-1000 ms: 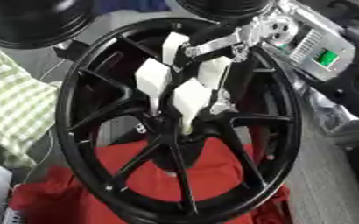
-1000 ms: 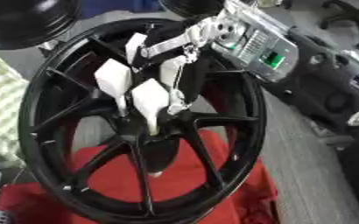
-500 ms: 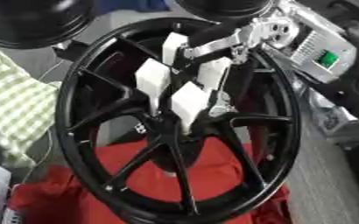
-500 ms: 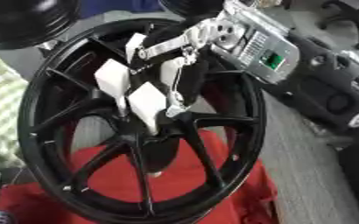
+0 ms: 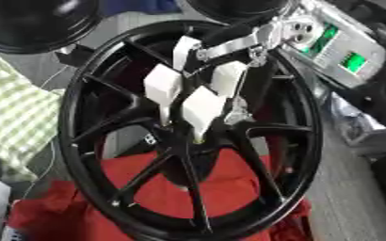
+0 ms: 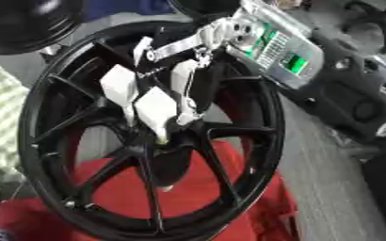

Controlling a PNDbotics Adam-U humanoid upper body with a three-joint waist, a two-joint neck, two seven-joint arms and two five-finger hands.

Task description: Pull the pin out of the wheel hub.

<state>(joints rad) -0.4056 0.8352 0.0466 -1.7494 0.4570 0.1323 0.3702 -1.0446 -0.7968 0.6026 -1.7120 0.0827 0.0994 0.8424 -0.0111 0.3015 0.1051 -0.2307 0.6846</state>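
Fingertips of right hand [image 5: 198, 101] at wheel hub [image 5: 188, 143] centre — pin hidden, grip unclear.

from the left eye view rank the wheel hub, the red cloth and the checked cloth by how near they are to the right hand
1. Wheel hub: under the right hand fingertips.
2. Red cloth: below the hub, lower middle.
3. Checked cloth: far left edge.
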